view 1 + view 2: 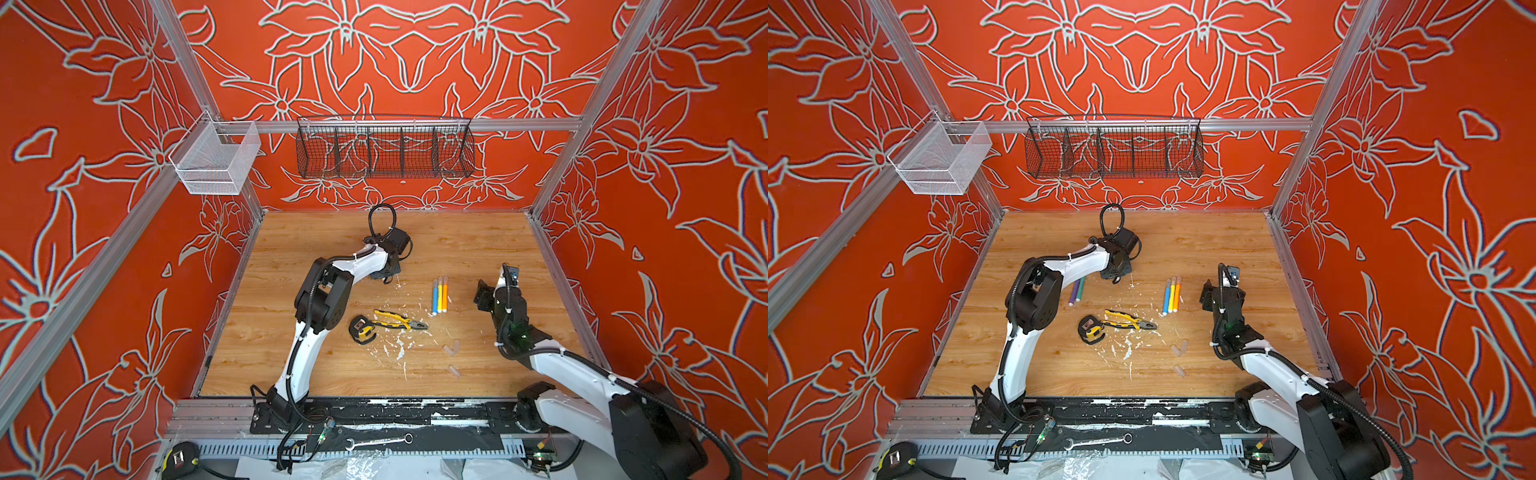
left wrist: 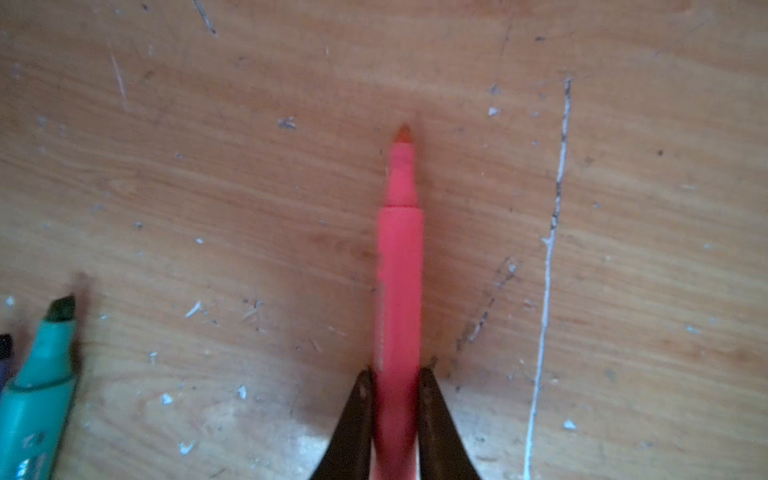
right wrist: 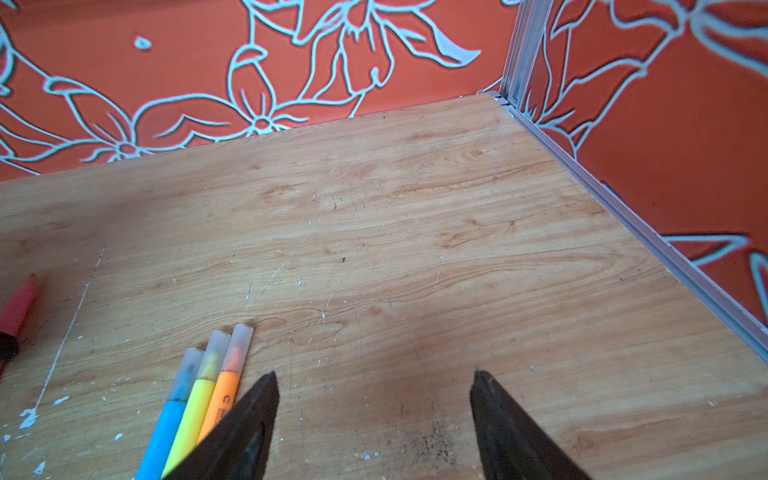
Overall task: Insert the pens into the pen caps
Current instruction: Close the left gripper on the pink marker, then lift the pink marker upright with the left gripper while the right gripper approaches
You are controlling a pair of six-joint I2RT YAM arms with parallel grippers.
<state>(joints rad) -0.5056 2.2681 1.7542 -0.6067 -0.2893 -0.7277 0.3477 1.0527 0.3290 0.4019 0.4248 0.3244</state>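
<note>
My left gripper (image 2: pixel 395 376) is shut on the pink pen (image 2: pixel 399 270), whose bare pointed tip points away from the jaws, low over the wood. Beside it lie the uncapped green pen (image 2: pixel 37 395) and the edge of the purple pen (image 2: pixel 5 353); both also show under the left arm (image 1: pixel 1077 290). The blue (image 3: pixel 166 432), yellow (image 3: pixel 193 407) and orange (image 3: pixel 222 395) pens lie side by side with clear pen caps (image 3: pixel 241 345) on them. Three loose pen caps (image 1: pixel 452 349) lie nearer the front. My right gripper (image 3: pixel 374 374) stands open and empty, just right of the capped pens (image 1: pixel 439 295).
Yellow-and-black pliers (image 1: pixel 399 321) and a small tape measure (image 1: pixel 361 329) lie mid-table among white flecks (image 1: pixel 399 349). A black wire basket (image 1: pixel 384 149) and a white mesh basket (image 1: pixel 216 162) hang on the rear rail. A wrench (image 1: pixel 378 441) lies on the front rail.
</note>
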